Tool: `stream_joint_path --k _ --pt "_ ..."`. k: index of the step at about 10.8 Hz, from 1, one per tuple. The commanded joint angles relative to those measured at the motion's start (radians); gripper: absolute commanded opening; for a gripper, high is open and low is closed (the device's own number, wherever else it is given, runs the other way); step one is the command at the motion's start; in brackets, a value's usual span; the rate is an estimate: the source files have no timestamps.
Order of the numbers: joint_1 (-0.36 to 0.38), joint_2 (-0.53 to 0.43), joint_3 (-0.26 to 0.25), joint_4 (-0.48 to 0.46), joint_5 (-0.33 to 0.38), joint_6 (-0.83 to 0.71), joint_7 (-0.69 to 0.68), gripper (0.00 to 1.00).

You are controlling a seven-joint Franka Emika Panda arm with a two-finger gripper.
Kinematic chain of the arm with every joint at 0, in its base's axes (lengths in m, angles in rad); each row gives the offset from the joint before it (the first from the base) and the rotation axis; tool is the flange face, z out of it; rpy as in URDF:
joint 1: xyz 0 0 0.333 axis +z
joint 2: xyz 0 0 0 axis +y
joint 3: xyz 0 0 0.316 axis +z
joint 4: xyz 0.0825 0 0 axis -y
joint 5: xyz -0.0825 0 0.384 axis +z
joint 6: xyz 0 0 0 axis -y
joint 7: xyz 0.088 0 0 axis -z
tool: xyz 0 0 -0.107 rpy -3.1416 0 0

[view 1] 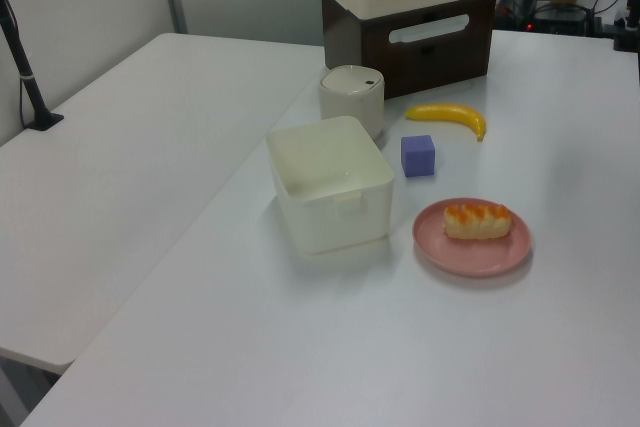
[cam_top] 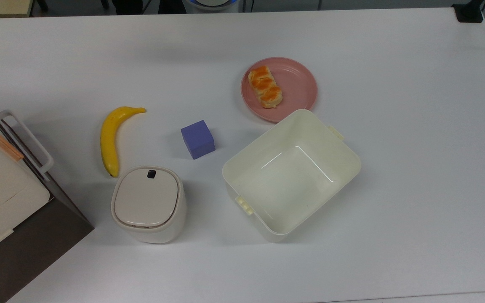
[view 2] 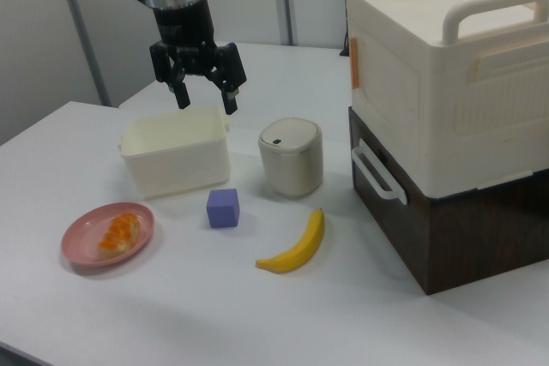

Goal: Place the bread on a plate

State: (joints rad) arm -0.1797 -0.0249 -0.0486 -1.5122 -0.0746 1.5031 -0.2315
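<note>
The bread point(cam_top: 265, 86), a small loaf with an orange-brown bumpy top, lies on the round pink plate point(cam_top: 299, 84). In the left view the bread point(view 1: 477, 221) rests across the plate point(view 1: 470, 255), and in the right view the bread point(view 2: 119, 234) sits on the plate point(view 2: 86, 244) at the table's left. My gripper point(view 2: 205, 102) hangs high in the right view, above the cream tub point(view 2: 176, 153), open with nothing between its fingers, well away from the plate.
A large cream tub point(cam_top: 291, 174) stands beside the plate. A purple cube point(cam_top: 198, 139), a yellow banana point(cam_top: 112, 137) and a lidded cream canister point(cam_top: 148, 203) lie toward the top view's left. A stacked cream and brown box point(view 2: 446, 117) fills the right view's right.
</note>
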Motion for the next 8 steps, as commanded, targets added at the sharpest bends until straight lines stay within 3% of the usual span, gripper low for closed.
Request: stream_joint_path --k 1,3,5,8 --pt "0.016 -0.001 -0.01 -0.017 0.025 0.014 -0.009 1.0" --pt "0.02 0.005 -0.007 -0.029 0.071 0.07 0.068 1.0" --pt "0.052 0.003 -0.008 -0.065 0.081 0.14 0.255 1.0" --pt "0.052 0.002 -0.008 -0.06 0.075 0.124 0.213 1.0"
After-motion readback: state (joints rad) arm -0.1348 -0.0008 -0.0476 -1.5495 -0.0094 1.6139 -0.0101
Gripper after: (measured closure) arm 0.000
